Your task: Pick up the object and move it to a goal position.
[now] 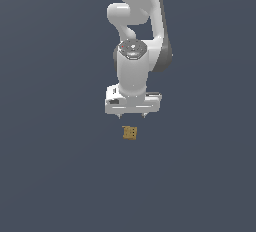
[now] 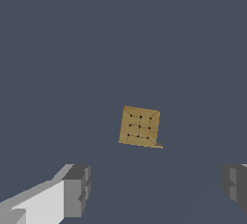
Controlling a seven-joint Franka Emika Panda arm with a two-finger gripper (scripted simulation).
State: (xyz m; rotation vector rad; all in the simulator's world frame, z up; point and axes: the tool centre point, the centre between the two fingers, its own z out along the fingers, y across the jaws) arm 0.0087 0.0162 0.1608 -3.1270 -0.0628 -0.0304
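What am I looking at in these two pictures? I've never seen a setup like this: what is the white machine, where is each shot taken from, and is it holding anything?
These are computer renders from a simulation, not real footage. The white machine is a robot arm. At its lower end sits the claw, two short fingers that grip things. The exterior view comes from a camera off the arm, looking at the whole scene. The wrist view comes from a camera mounted on the arm's wrist, looking past the claw's grey fingertips at what lies ahead. On the plain dark surface lies one thing: a tiny tan block with dark dots on one face, much smaller than the claw. The claw is open, its fingers wide apart, and holds nothing. The block lies apart from both fingers, not yet picked up.
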